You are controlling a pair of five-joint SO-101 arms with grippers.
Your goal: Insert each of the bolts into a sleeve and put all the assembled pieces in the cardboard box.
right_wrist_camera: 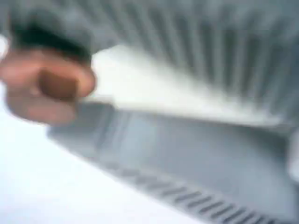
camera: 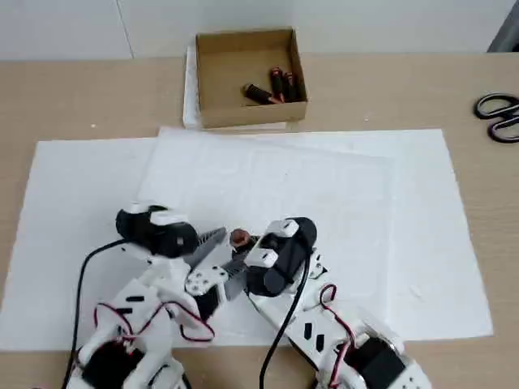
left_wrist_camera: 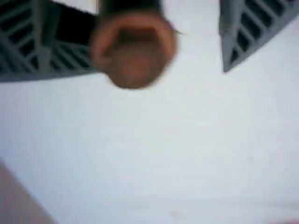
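Observation:
A bolt with a copper-coloured head (camera: 239, 237) is held just above the white paper between the two arms. Close up, the bolt (left_wrist_camera: 133, 49) rests against one grey finger (left_wrist_camera: 37, 46) of my left gripper (left_wrist_camera: 159, 70), which is open, its other finger (left_wrist_camera: 247, 28) well apart. My right gripper (camera: 241, 261) meets it from the other side. In the right wrist view that gripper (right_wrist_camera: 70, 88) looks shut on the bolt (right_wrist_camera: 44, 88), a black part (right_wrist_camera: 46, 37) behind the head. The cardboard box (camera: 243, 36) at the back holds assembled pieces (camera: 274, 87).
White paper sheets (camera: 365, 211) cover most of the table. Scissors (camera: 499, 116) lie at the right edge on bare wood. Both arms' bases and cables crowd the near edge.

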